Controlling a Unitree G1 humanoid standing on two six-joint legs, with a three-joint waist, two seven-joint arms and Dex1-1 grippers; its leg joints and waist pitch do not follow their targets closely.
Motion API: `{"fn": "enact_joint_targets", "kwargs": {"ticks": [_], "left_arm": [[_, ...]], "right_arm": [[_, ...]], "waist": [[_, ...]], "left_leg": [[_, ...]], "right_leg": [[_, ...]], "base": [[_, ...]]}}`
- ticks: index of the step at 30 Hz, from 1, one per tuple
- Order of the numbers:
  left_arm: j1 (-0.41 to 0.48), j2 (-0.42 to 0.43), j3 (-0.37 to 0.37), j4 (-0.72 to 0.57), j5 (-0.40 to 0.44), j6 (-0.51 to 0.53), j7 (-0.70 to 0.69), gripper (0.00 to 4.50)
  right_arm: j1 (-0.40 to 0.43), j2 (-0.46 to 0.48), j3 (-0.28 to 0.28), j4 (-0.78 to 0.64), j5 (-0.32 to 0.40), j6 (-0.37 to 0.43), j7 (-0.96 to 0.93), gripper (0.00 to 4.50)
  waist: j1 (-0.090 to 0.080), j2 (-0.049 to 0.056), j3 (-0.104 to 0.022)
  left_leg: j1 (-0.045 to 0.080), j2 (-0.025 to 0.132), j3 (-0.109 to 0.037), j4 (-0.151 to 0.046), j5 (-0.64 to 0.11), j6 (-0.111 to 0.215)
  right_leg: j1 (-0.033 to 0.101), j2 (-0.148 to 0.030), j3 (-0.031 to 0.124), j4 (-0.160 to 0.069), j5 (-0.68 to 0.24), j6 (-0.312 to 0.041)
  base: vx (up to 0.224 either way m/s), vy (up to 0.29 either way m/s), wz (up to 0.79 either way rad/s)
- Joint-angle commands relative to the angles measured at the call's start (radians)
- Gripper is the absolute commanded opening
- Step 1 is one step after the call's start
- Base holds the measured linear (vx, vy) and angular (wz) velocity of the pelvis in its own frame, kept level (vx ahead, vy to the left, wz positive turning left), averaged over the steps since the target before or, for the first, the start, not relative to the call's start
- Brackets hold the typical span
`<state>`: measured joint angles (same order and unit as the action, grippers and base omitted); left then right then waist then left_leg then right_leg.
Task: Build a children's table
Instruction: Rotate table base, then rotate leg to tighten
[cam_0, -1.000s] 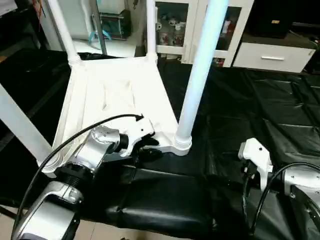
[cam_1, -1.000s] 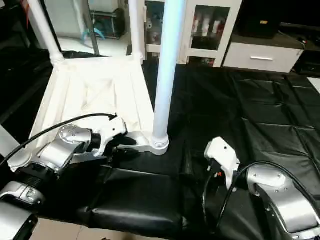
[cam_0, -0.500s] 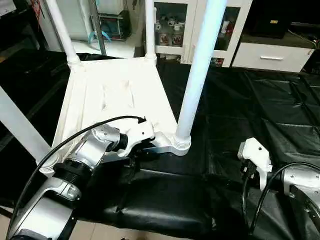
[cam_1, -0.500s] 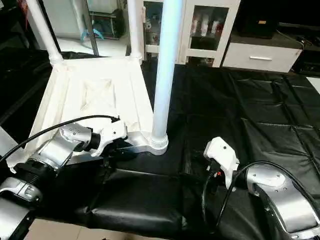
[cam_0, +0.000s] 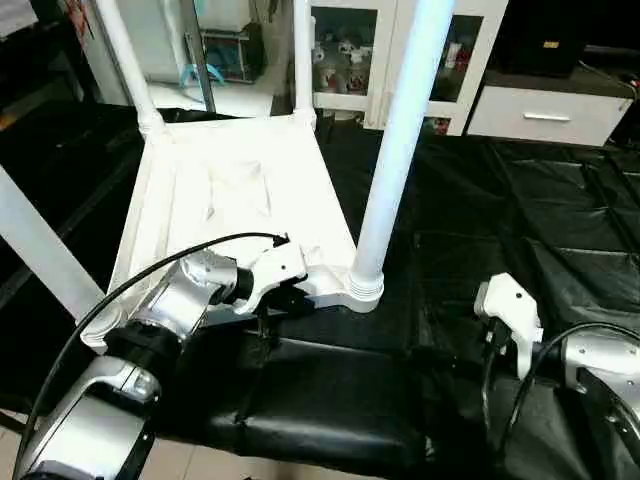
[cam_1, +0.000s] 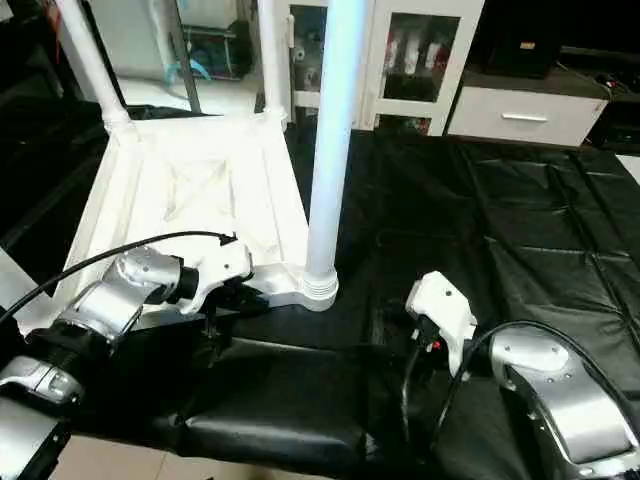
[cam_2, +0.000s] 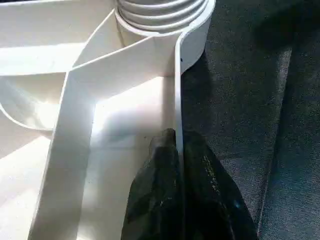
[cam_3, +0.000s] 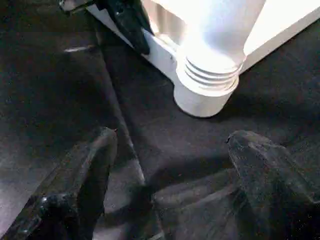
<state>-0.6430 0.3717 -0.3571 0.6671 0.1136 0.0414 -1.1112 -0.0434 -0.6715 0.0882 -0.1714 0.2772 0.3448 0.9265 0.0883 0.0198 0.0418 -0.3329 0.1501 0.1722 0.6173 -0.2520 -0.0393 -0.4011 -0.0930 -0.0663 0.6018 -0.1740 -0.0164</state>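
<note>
Clamped on the near rim of the top, our left gripper has one black finger inside the wall and one outside it, the thin white edge pinched between them. Our right gripper stands wide apart and holds nothing, its two fingers spread over the black mat.

We see the top lying upside down, ribbed underside up, with an X-brace in its middle. Our left grip sits just beside the near right corner socket, where a leg stands upright, its ringed base seated in the socket. From the right wrist that same leg base and corner lie ahead of the open fingers, apart from them, with the left gripper's dark fingertip at the rim beside it. Two more legs rise from the far corners, and a fourth slants up at the near left.

Our left forearm reaches forward and inward, wrist turned toward the rim, a black cable arching over it. Our right forearm lies low at the near right, its white-housed wrist well clear of the top.

Under everything a black creased mat covers the table. Beyond it stand a white glass-door cabinet and a white drawer unit.
</note>
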Motion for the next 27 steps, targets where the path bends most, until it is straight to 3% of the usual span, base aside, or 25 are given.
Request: {"fn": "enact_joint_targets", "kwargs": {"ticks": [1,4,5,9,13,16,19,21,24,25,26,27], "left_arm": [[0.071,-0.009,-0.06,-0.024,0.008,-0.019,-0.038,0.07],[0.102,-0.013,-0.072,-0.066,-0.006,-0.019,-0.067,0.07],[0.139,-0.027,-0.08,-0.13,-0.034,-0.013,-0.095,0.07],[0.154,-0.043,-0.08,-0.176,-0.051,-0.009,-0.097,0.07],[0.15,-0.039,-0.09,-0.185,-0.045,-0.02,-0.114,0.02],[0.148,-0.035,-0.09,-0.188,-0.037,-0.025,-0.11,0.0],[0.152,-0.033,-0.083,-0.199,-0.033,-0.024,-0.109,0.0],[0.156,-0.032,-0.075,-0.216,-0.028,-0.017,-0.114,0.0],[0.152,-0.037,-0.072,-0.22,-0.032,-0.012,-0.108,0.0],[0.152,-0.037,-0.072,-0.22,-0.032,-0.012,-0.108,0.0],[0.151,-0.04,-0.072,-0.223,-0.033,-0.01,-0.105,0.0],[0.151,-0.04,-0.072,-0.223,-0.033,-0.01,-0.105,0.0]], "right_arm": [[-0.018,0.009,-0.015,0.018,-0.004,-0.008,-0.021,3.89],[-0.026,0.017,-0.022,0.028,-0.005,-0.008,-0.035,3.89],[-0.03,0.019,-0.037,0.026,0.019,0.008,-0.028,3.89],[-0.027,0.015,-0.054,0.015,0.061,0.031,0.001,3.89],[-0.04,0.005,-0.037,0.024,0.085,0.055,0.049,4.06],[-0.053,0.0,-0.02,0.036,0.096,0.065,0.081,4.34],[-0.077,-0.019,0.015,0.05,0.066,0.048,0.109,4.48],[-0.12,-0.019,0.051,0.1,0.009,0.005,0.113,4.48],[-0.178,0.007,0.08,0.167,-0.042,-0.041,0.102,4.48],[-0.178,0.007,0.08,0.167,-0.042,-0.041,0.102,4.48],[-0.201,0.022,0.09,0.192,-0.051,-0.044,0.097,4.48],[-0.201,0.022,0.09,0.192,-0.051,-0.044,0.097,4.48]], "waist": [[0.001,-0.018,-0.046],[-0.001,-0.012,-0.049],[-0.001,-0.015,-0.051],[0.011,-0.013,-0.05],[0.016,-0.013,-0.048],[0.015,-0.017,-0.05],[0.016,-0.015,-0.05],[0.014,-0.014,-0.052],[0.013,-0.02,-0.054],[0.011,-0.018,-0.054],[0.013,-0.024,-0.054],[0.013,-0.024,-0.054]], "left_leg": [[-0.013,0.083,-0.032,-0.092,-0.119,0.057],[-0.013,0.08,-0.028,-0.088,-0.089,0.076],[-0.012,0.081,-0.028,-0.088,-0.084,0.08],[-0.002,0.083,-0.019,-0.088,-0.082,0.105],[-0.005,0.083,-0.021,-0.093,-0.118,0.091],[-0.007,0.082,-0.022,-0.094,-0.115,0.081],[-0.009,0.082,-0.022,-0.093,-0.092,0.084],[-0.008,0.081,-0.02,-0.09,-0.081,0.081],[-0.008,0.08,-0.019,-0.088,-0.059,0.085],[-0.01,0.078,-0.019,-0.088,-0.045,0.089],[-0.009,0.079,-0.018,-0.086,-0.032,0.102],[-0.009,0.079,-0.018,-0.086,-0.032,0.102]], "right_leg": [[0.055,-0.081,0.055,-0.068,-0.215,-0.225],[0.053,-0.078,0.055,-0.067,-0.19,-0.231],[0.055,-0.079,0.054,-0.065,-0.187,-0.232],[0.044,-0.074,0.055,-0.067,-0.186,-0.245],[0.046,-0.077,0.055,-0.075,-0.273,-0.214],[0.047,-0.077,0.055,-0.075,-0.276,-0.198],[0.046,-0.077,0.055,-0.073,-0.26,-0.195],[0.044,-0.077,0.054,-0.071,-0.248,-0.202],[0.044,-0.075,0.053,-0.067,-0.218,-0.212],[0.046,-0.075,0.052,-0.063,-0.199,-0.222],[0.045,-0.076,0.053,-0.061,-0.178,-0.23],[0.045,-0.076,0.053,-0.061,-0.178,-0.23]], "base": [[0.0,0.0,0.0],[0.0,0.0,0.0],[0.0,0.0,0.0],[0.0,0.0,0.0],[0.0,0.0,0.0],[0.0,0.0,0.0],[0.0,0.0,0.0],[0.0,0.0,0.0],[0.0,0.0,0.0],[0.0,0.0,0.0],[0.0,0.0,0.0],[0.0,0.0,0.0]]}}
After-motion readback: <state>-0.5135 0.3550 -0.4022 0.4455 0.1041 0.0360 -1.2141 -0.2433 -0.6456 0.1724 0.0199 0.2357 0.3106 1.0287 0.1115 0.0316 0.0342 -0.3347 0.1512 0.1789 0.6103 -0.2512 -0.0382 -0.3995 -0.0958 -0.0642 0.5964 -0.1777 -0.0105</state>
